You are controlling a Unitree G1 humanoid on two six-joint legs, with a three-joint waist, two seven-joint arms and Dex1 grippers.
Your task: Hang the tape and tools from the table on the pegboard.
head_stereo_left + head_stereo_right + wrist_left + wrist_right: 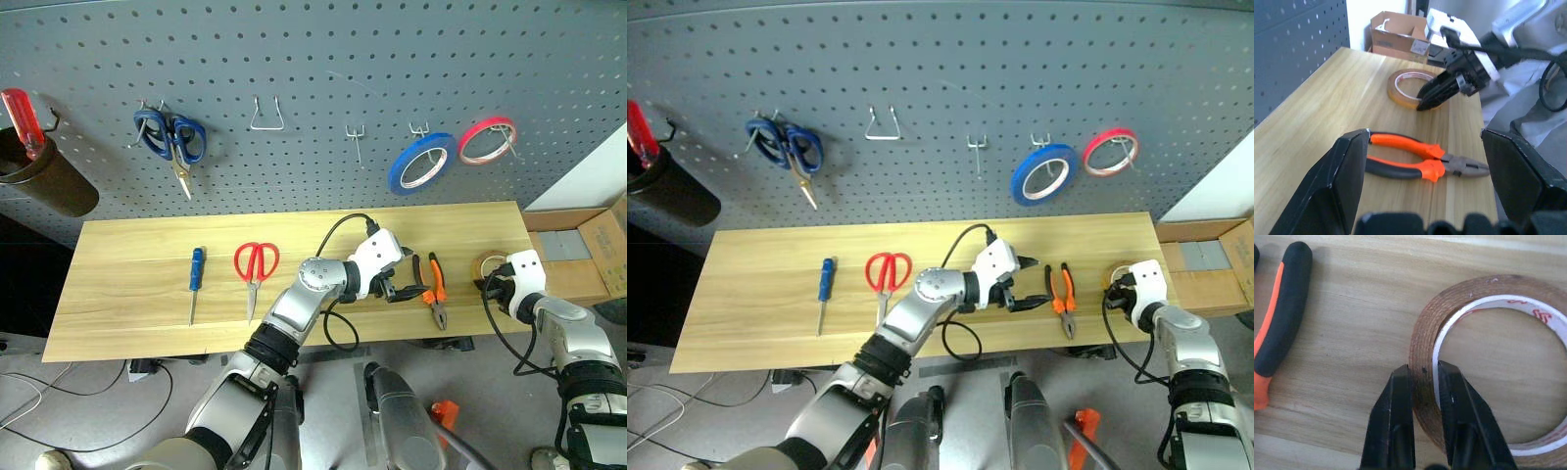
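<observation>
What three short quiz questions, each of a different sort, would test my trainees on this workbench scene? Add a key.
1. True or false: the right hand has closed on the wall of the tape.
2. Which tool lies in front of the open left hand?
A. blue-handled screwdriver
B. pliers
C. red-handled scissors
3. Fill in: the tape rests flat on the ____.

Key
1. True: one finger is inside the ring and one outside.
2. B.
3. table; it is not yet on the pegboard.
</observation>
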